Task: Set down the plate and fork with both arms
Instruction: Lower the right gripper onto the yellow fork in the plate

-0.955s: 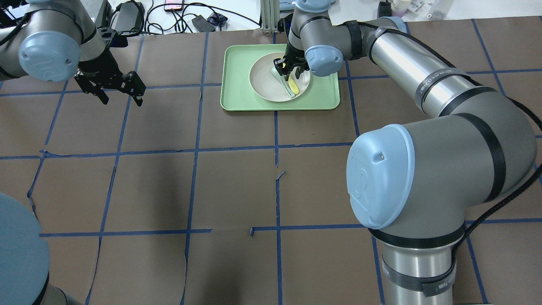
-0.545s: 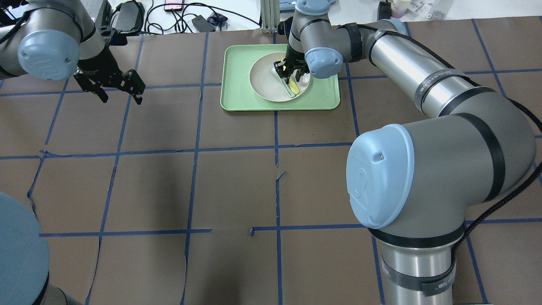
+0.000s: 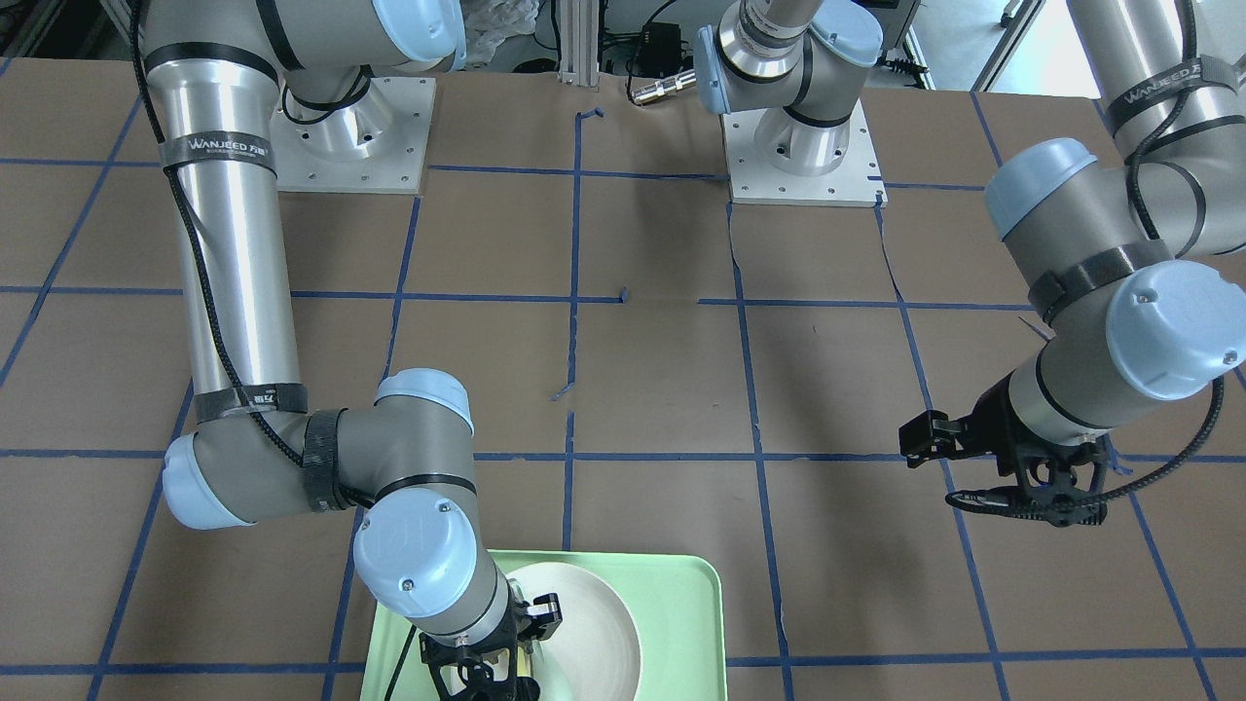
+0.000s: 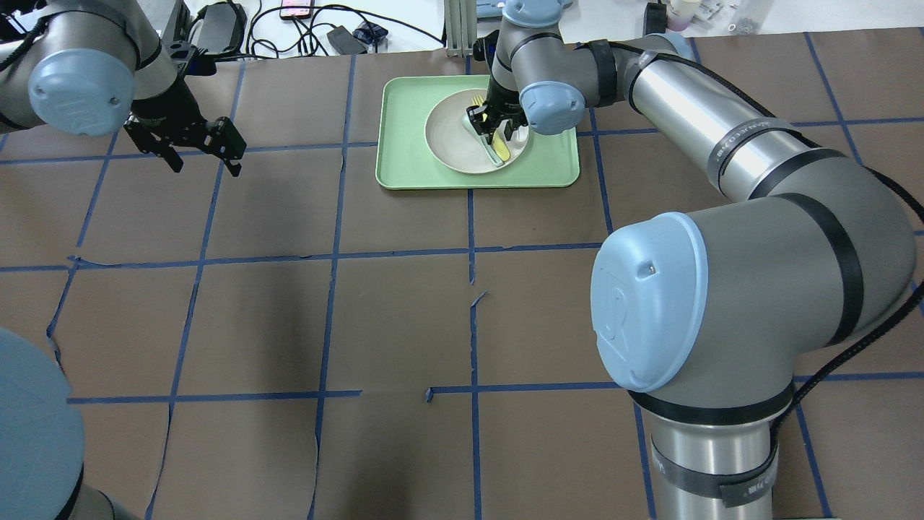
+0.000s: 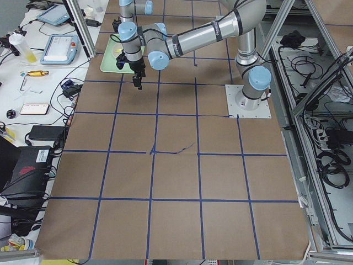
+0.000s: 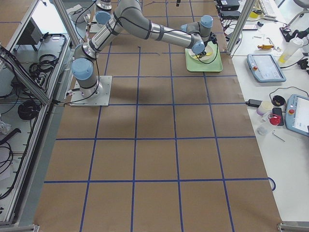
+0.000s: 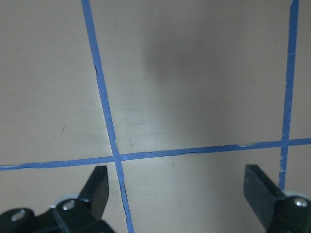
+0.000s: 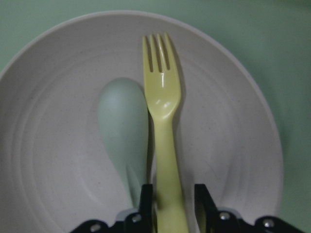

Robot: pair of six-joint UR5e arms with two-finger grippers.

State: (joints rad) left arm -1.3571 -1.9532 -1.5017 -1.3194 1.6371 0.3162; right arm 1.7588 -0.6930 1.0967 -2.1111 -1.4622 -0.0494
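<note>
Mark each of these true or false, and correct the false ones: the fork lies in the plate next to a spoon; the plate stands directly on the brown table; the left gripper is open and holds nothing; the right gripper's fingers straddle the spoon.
1. The fork lies in the plate next to a spoon. True.
2. The plate stands directly on the brown table. False: it stands on the green tray, which lies on the table.
3. The left gripper is open and holds nothing. True: its fingers are wide apart over the table.
4. The right gripper's fingers straddle the spoon. False: they stand on either side of the fork's handle, with the spoon just outside them.
</note>
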